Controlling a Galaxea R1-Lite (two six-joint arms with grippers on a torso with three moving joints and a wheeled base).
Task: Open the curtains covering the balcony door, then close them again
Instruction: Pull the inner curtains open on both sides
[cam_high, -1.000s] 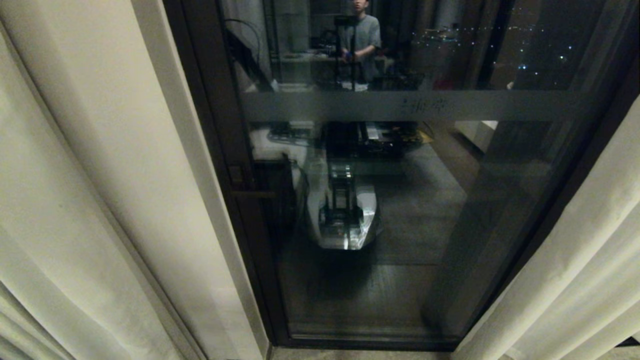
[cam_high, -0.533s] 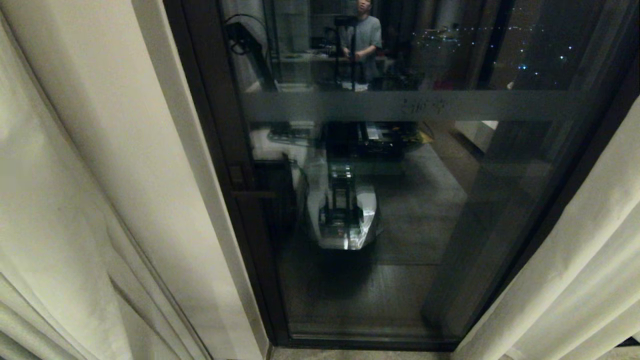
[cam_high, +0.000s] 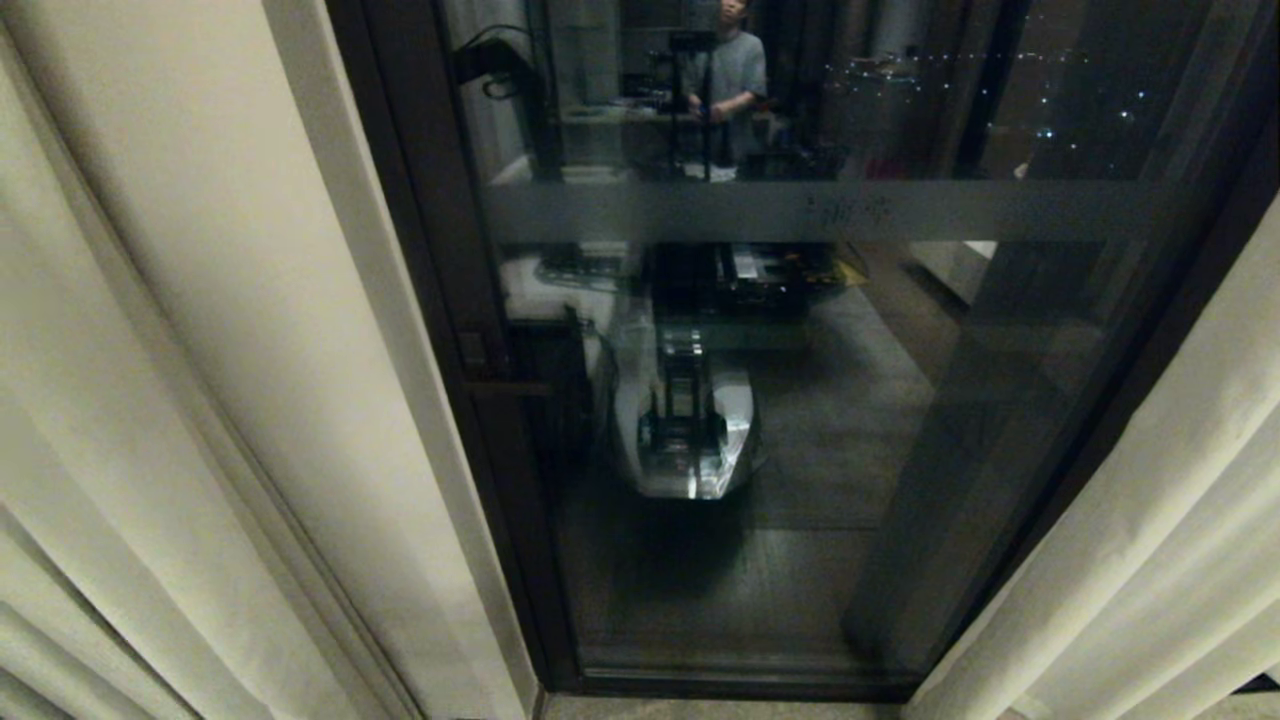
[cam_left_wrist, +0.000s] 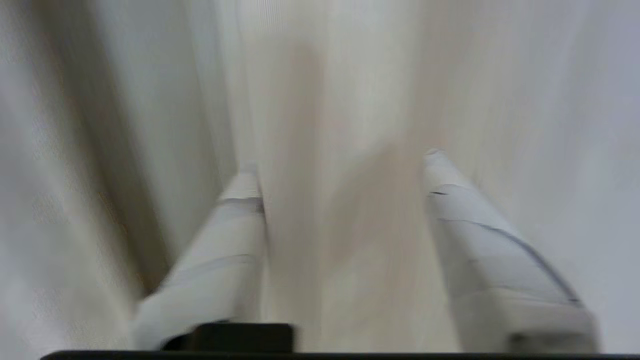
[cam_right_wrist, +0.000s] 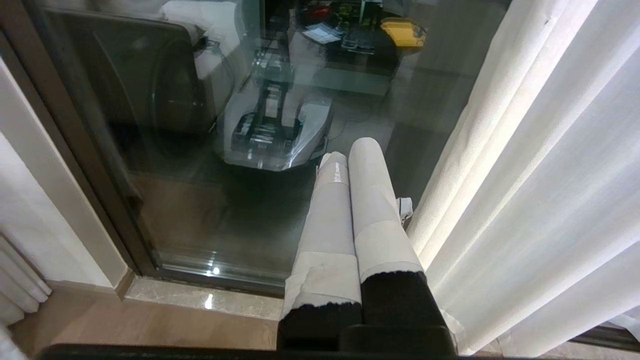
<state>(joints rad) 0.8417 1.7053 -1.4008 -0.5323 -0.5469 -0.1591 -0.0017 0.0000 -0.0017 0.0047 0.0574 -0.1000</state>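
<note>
Looking down from the head camera, the balcony door (cam_high: 800, 400) fills the centre of the frame, its dark frame and glass exposed between the curtains (cam_high: 200, 350), which hang drawn aside at the left edge and in the lower right corner. A frosted band (cam_high: 800, 212) crosses the upper part of the glass, and the pane mirrors the robot's base (cam_high: 690, 440) at centre and a person (cam_high: 730, 80) standing at the top. Neither arm shows in this view. In the left wrist view, the left gripper (cam_left_wrist: 340, 165) points into cream pleats that fill the whole frame; its two pale fingers (cam_left_wrist: 235, 220) stand clearly apart with fabric behind the gap, and nothing is pinched between them. In the right wrist view, the right gripper (cam_right_wrist: 350, 155) sits at lower centre with its wrapped fingers pressed together and empty, held in front of the glass just left of the white folds (cam_right_wrist: 540, 175) on the frame's right side, above a stone sill (cam_right_wrist: 200, 300) and wooden floor (cam_right_wrist: 125, 330) at the bottom.
</note>
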